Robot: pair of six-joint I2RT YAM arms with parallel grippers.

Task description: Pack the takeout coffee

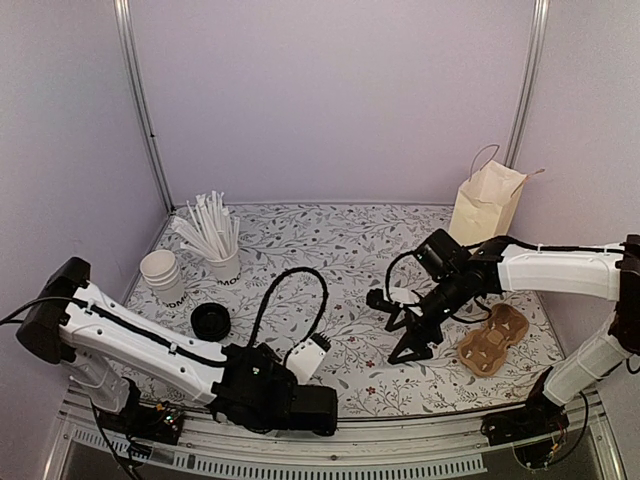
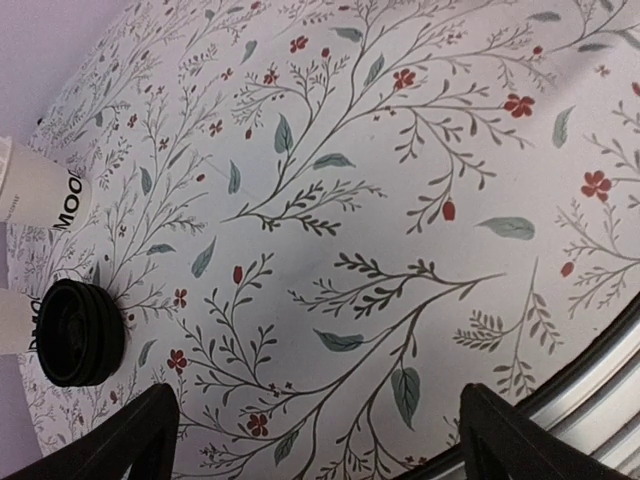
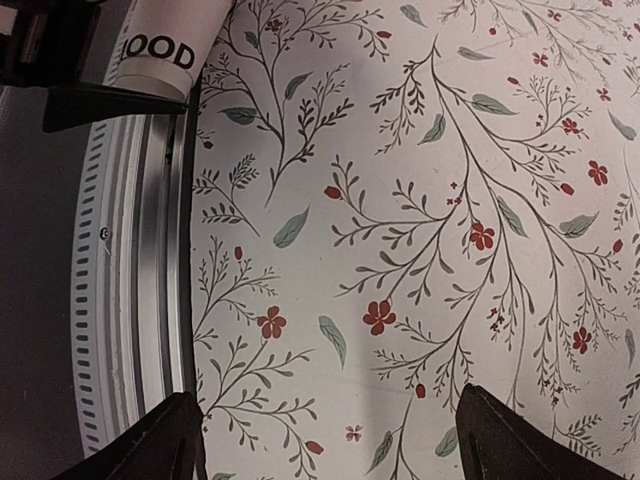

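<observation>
My left gripper [image 2: 319,388]: fingers spread as wide as they go, gripping nothing, tips hanging over the floral tablecloth [image 2: 380,230] close to the table's near edge. In its wrist view a black lid [image 2: 82,335] lies loose on the cloth off to one side. Just behind the lid stands the stack of lidless cups [image 1: 163,277]. Beside that, farther back, is the cup of white sticks [image 1: 222,262]. All three are well apart from my fingers.

My right gripper [image 3: 326,392]: fingers spread wide as well, empty, aimed down at bare cloth right of centre. The cardboard cup carrier [image 1: 492,340] lies flat just to its right, not touching. The paper bag [image 1: 487,203] stands upright at the far right, well apart.

The takeout coffee cup [image 3: 165,40]: white paper, dark lettering, "OOD" readable. Seen surely only in the right wrist view, upper left corner, by the ribbed metal rail [image 3: 130,300] along the table's near edge. A dark wedge [image 3: 110,105] sits against its lower end; cannot tell what that is. The cup's upper part runs out of frame, so lid on or off: cannot tell. Standing or tipped: cannot tell. It is not between either pair of my fingers. From above I cannot pick it out with certainty.
</observation>
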